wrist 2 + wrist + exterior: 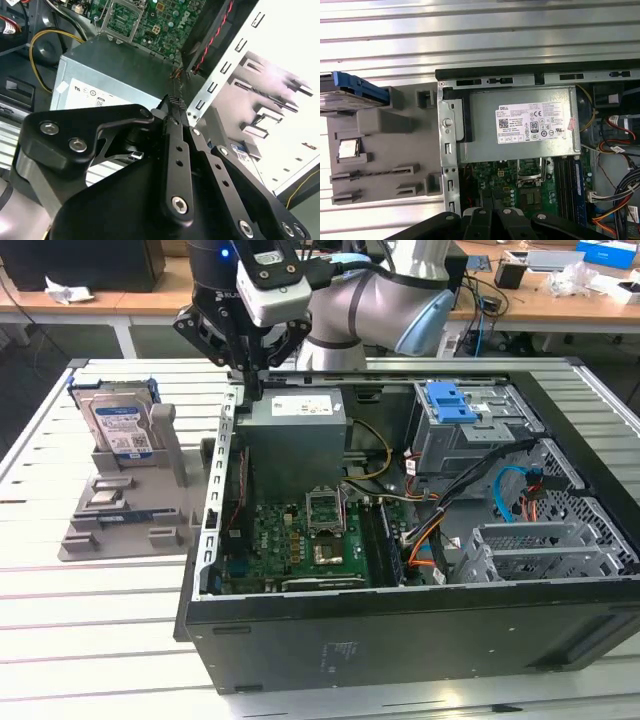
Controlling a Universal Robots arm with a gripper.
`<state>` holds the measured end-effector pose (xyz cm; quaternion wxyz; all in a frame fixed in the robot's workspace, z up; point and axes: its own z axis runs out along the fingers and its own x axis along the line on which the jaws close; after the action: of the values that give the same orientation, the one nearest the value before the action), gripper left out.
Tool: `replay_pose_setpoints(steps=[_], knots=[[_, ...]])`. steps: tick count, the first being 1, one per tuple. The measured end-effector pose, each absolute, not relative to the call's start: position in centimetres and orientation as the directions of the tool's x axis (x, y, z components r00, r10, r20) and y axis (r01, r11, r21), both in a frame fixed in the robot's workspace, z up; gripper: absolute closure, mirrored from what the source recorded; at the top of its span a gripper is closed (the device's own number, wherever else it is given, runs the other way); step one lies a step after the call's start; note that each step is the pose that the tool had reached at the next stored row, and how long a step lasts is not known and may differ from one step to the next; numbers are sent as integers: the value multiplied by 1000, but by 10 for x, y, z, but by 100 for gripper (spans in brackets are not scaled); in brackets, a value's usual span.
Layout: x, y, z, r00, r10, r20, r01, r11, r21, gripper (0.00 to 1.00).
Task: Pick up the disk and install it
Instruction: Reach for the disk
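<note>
The disk point(120, 425), a silver drive with a white-and-blue label in a blue carrier, stands upright in a grey holder point(130, 515) on the table, at the exterior view's left of the open computer case point(400, 640). The first wrist view catches the disk's blue carrier edge point(362, 87). My gripper point(249, 380) hangs over the case's wall next to the grey power-supply box point(298, 435), apart from the disk. Its black fingers meet in both wrist views, with nothing held point(175, 104) point(493, 207).
Inside the case lie a green motherboard point(300, 535), cable bundles point(450, 505) and a grey drive cage topped by a blue latch piece point(450, 400). The grey holder also carries small parts point(348, 149). Slatted white table surface point(90, 630) surrounds the case.
</note>
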<state>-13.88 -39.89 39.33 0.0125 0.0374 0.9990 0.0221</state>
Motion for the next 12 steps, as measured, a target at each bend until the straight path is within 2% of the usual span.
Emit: replay_pose_setpoints(steps=[12], knots=[[-160,-399,393,-997,75,-23,74,996,45,89]])
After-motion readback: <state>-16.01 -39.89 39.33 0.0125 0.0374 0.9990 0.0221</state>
